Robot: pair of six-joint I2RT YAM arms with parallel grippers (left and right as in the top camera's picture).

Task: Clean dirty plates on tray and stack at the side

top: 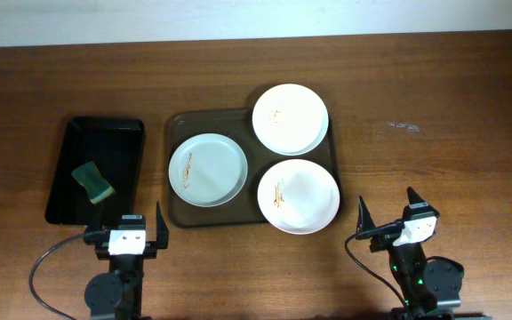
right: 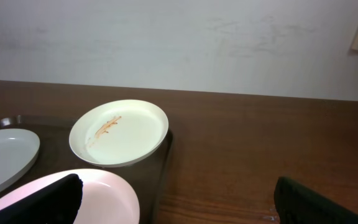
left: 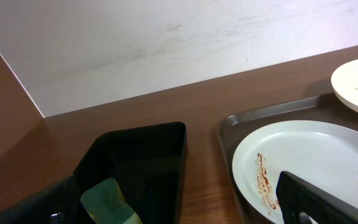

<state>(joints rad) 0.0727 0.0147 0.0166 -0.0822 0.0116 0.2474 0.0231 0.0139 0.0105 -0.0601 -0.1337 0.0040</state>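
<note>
We see left gripper, right gripper both spread wide, holding nothing. Plates on tray at table centre, two overhanging rim. We risk tipping those if pressed off-centre; sponge lies ungrasped in black tray.

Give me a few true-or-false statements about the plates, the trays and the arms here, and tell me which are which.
1. Three white plates lie on the brown tray. True.
2. The plates are stacked on one another. False: they lie side by side, none on top of another.
3. A green sponge lies in the black tray. True.
4. The plates are all clean. False: each carries an orange-brown smear.
5. The right arm's fingers grip a plate. False: they stand open and hold nothing.
</note>
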